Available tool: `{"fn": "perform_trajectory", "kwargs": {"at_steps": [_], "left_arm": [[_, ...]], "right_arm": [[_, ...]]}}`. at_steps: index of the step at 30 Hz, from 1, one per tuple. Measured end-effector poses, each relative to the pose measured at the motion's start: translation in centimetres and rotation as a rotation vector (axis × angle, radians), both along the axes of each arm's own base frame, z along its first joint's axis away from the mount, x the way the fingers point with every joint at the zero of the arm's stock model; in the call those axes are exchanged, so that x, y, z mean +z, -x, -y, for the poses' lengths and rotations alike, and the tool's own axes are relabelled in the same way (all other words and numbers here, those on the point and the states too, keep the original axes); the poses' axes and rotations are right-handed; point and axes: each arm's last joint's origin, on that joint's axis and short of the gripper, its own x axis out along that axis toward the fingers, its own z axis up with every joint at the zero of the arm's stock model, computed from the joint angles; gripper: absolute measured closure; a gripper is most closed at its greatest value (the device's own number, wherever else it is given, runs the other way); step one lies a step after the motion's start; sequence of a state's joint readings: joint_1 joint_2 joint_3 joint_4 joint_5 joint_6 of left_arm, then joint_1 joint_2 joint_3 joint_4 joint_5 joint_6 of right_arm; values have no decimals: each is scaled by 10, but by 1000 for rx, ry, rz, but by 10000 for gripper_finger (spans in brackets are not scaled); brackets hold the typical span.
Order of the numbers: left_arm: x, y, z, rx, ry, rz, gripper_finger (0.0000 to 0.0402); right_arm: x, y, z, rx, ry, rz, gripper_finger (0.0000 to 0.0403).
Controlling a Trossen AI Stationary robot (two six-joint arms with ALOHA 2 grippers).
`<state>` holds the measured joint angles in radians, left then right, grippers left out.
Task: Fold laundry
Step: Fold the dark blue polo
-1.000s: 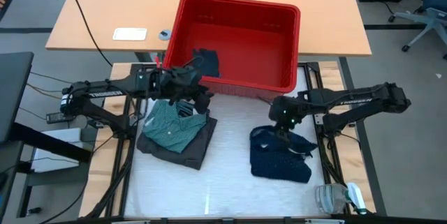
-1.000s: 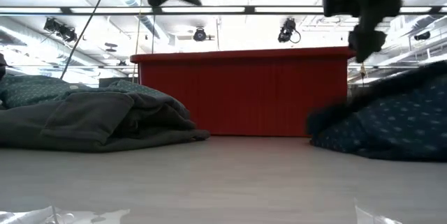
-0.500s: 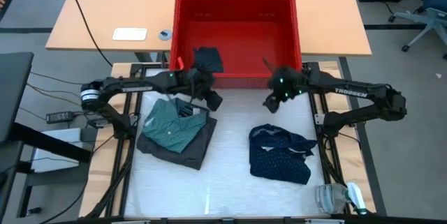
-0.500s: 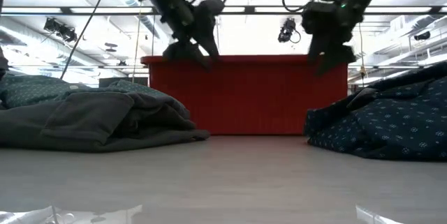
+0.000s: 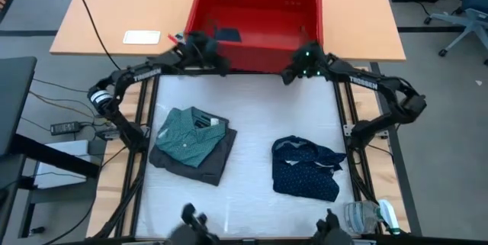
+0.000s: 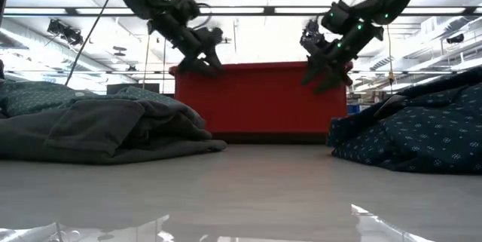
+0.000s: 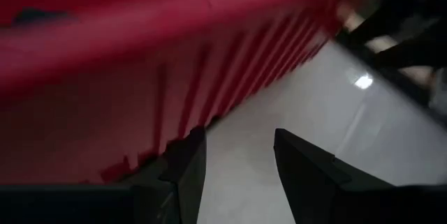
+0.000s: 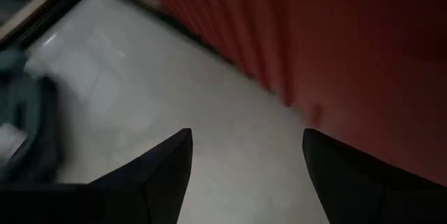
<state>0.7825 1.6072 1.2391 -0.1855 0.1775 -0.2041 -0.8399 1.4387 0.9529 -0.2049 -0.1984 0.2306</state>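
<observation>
The red basket (image 5: 259,60) stands at the table's far edge, with a plain dark piece (image 5: 226,34) lying inside it. My left gripper (image 5: 210,58) is open at the left part of the basket's near wall. My right gripper (image 5: 293,69) is open at the right part of that wall. The teal dotted shirt (image 5: 185,134) lies folded on the charcoal piece (image 5: 217,161) on the table's left. On the table's right lies the navy dotted piece (image 5: 305,169), folded into a rough rectangle. In the low view both grippers (image 6: 199,59) (image 6: 316,76) hang in front of the basket (image 6: 260,99). My left gripper (image 7: 234,137) comes slanting down from the near side, and one open fingertip (image 7: 190,147) is at the foot of the basket's ribbed near wall (image 7: 105,112). I cannot tell whether it touches. My right gripper (image 8: 244,135) stands the same way, with the near wall (image 8: 363,42) beside one finger (image 8: 328,154). Whether that finger touches cannot be told.
A wooden desk (image 5: 114,8) with a white card (image 5: 142,37) lies beyond the table. A clear plastic thing (image 5: 370,216) sits at the near right corner. Bare white table (image 5: 252,123) lies between the two piles and in front of the basket.
Both grippers have left the piles, swung toward the far edge and come to the basket's near wall. The basket has slid toward the far edge, ahead of them. The folded pile and the navy piece have stayed where they were.
</observation>
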Motion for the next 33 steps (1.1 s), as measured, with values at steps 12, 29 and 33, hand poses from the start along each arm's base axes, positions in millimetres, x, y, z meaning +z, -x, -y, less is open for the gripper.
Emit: {"fn": "perform_trajectory", "kwargs": {"at_steps": [12, 29, 33], "left_arm": [[2, -12, 18, -255, 201, 142, 228], [-4, -105, 232, -624, 240, 52, 242], [-12, -122, 271, -631, 205, 121, 253]], "right_arm": [[30, 15, -35, 240, -401, -93, 140], [48, 6, -173, 831, -444, -280, 195], [25, -2, -188, 709, -453, -305, 196]]}}
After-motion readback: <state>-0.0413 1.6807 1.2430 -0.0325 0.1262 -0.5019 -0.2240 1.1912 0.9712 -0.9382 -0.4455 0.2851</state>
